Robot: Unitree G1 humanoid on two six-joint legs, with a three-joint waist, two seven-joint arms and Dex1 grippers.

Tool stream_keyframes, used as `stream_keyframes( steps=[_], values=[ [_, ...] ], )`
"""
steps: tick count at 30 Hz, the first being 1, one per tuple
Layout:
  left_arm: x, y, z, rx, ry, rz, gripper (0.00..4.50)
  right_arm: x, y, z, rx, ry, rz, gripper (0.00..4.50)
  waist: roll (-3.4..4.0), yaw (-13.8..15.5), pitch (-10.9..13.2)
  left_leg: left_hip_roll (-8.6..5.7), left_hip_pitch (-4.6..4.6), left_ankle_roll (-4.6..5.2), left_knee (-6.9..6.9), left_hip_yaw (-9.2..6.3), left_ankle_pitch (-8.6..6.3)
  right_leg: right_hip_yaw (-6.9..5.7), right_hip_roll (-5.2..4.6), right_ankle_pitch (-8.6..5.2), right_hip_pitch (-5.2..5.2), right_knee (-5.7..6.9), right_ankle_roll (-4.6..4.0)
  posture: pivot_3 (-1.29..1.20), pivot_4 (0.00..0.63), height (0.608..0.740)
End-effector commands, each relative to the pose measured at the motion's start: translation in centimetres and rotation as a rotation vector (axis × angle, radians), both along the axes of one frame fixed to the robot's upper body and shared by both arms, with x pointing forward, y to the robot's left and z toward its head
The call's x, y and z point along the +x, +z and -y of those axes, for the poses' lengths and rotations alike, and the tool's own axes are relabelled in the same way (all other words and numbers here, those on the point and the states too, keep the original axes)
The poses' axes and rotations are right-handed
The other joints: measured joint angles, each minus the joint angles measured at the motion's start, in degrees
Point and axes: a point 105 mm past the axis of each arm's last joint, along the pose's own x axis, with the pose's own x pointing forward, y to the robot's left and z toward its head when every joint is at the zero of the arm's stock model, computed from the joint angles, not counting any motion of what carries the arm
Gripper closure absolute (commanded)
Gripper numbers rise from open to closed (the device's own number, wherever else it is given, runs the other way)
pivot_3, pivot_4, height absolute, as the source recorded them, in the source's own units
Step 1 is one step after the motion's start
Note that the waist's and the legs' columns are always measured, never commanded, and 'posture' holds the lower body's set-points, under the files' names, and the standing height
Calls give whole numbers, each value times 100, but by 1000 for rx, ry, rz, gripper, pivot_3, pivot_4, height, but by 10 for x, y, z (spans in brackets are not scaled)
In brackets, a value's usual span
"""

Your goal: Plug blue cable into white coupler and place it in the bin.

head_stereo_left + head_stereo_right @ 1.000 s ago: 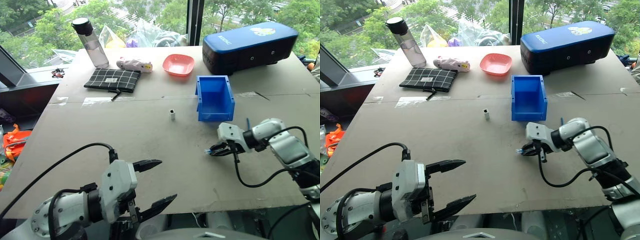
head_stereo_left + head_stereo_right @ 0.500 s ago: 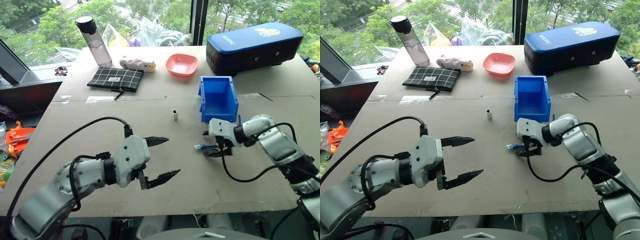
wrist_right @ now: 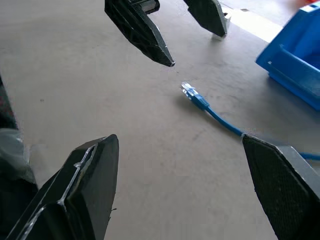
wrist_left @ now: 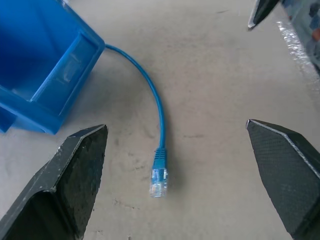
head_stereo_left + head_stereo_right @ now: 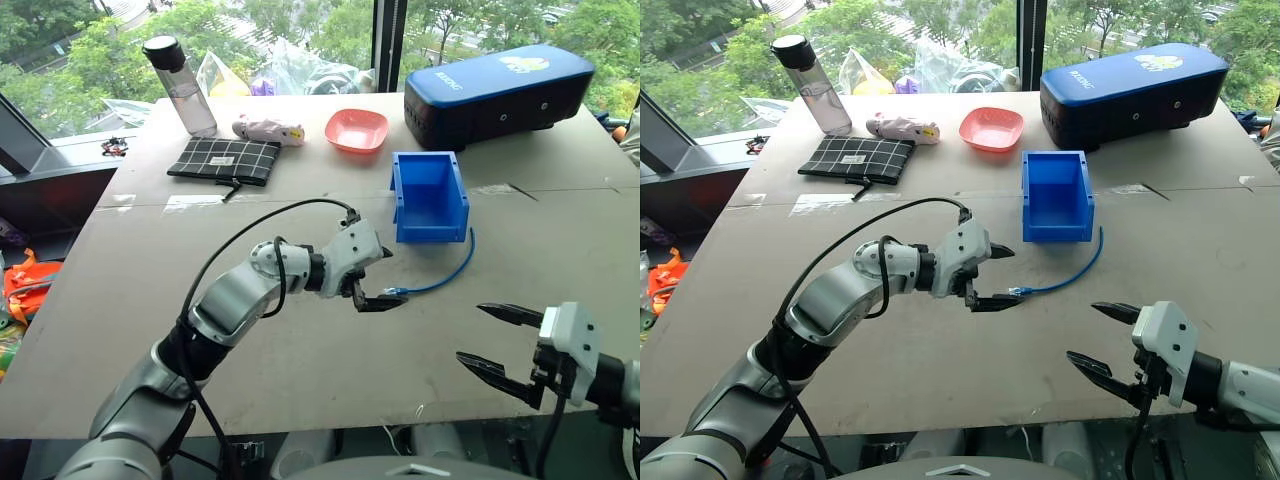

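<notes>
The left gripper (image 5: 378,276) has its two black fingers spread wide and empty, straddling the clear plug end of the short bright-blue network cable (image 5: 445,277), which lies loose on the grey table (image 5: 150,300). That wide stance, with the plug sitting between the fingertips in the left wrist view, suggests the arm is lining up to pinch the cable just behind its plug, where it can be steered into a socket. From there the cable curves away until its far end touches the front corner of the small open-top bright-blue plastic bin (image 5: 430,195), so little travel should be needed once the joint is made. The right gripper (image 5: 505,340) hangs low near the table's front edge, well apart from the cable, fingers parted and holding nothing, which leaves room for the left arm. I cannot make out the white coupler here; it may be hidden behind the left arm.
</notes>
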Motion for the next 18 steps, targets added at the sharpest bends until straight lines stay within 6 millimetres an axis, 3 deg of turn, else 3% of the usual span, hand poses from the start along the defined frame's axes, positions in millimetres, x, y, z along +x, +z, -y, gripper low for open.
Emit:
stream_keyframes(
  steps=[1,12,17,18],
  values=[
    [4,-7,1,42,-39,11,0,-6,15,-5,-5,-37,88,557,0,7,0,1,0,0,1,-1,0,1,0,0,0,0,0,0,150,737],
    [10,-29,17,92,-78,11,0,-6,13,-9,-3,-80,90,557,-3,33,1,-6,-6,0,9,-2,0,-5,-8,-1,2,-2,1,0,150,737],
    [10,-37,15,119,-82,25,0,-7,12,-9,1,-88,85,557,-3,25,0,-5,-5,0,9,-2,0,-7,-8,-1,3,-2,1,0,150,737],
    [10,-40,14,127,-85,23,247,-7,11,-9,1,-89,82,529,-3,25,0,-5,-5,0,9,-3,0,-7,-8,-1,3,-2,1,0,150,737]
  ],
)
